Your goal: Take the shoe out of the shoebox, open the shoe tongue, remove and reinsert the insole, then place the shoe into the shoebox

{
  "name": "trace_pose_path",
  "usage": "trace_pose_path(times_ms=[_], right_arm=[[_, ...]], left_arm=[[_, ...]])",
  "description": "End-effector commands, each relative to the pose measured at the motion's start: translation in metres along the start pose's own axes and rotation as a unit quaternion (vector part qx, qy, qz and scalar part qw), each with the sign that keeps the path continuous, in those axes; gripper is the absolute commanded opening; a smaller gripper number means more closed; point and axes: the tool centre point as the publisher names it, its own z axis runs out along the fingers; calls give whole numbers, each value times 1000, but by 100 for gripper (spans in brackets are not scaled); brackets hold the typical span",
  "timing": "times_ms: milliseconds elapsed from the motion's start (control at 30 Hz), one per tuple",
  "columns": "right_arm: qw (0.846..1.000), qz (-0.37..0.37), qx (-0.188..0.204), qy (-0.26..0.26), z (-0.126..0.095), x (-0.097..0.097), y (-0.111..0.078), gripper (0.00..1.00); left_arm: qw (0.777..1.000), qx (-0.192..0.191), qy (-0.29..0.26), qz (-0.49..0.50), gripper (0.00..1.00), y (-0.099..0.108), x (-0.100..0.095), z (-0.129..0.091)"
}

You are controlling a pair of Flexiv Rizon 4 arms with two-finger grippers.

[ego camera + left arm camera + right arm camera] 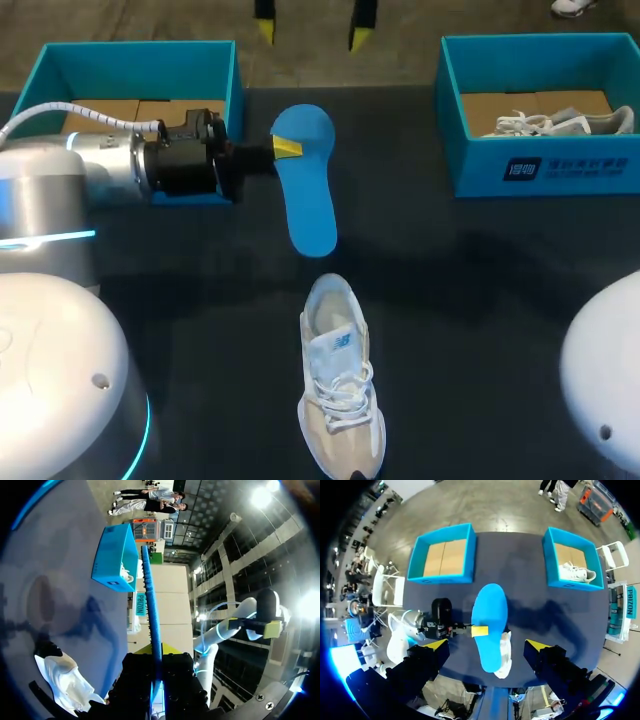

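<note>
Left hand (pixel 287 148) is pinched on the edge of the flat blue foam insole (pixel 308 200), held above the dark desk (pixel 480 300) just beyond the white lace-up sneaker (pixel 338 385), presumably for reinsertion, while the right hand (pixel 487 645) is spread overhead.

You have the blue insole (pixel 308 190) out of the shoe, level above the worktop (pixel 480 300) and clamped at one long edge in the left pincer (pixel 287 148), the white lace-up shoe (pixel 338 385) upright just this side of its end (toe pointing away from it), and the teal shoebox (pixel 140 55) far left, open.
</note>
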Motion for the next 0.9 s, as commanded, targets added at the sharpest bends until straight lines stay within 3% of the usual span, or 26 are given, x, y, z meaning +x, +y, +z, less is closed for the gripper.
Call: trace_pose_path(times_ms=[33, 333, 500, 900], right_arm=[[976, 17, -4, 216, 7, -23, -6, 100], [955, 34, -12, 293, 11, -36, -9, 100], [936, 27, -19, 351, 11, -45, -10, 100], [897, 34, -17, 440, 32, -51, -10, 100]], left_arm=[[1000, 0, -2, -1, 0, 0, 0, -1], [1000, 0, -2, -1, 0, 0, 0, -1], [1000, 0, -2, -1, 0, 0, 0, -1], [1000, 0, -2, -1, 0, 0, 0, -1]])
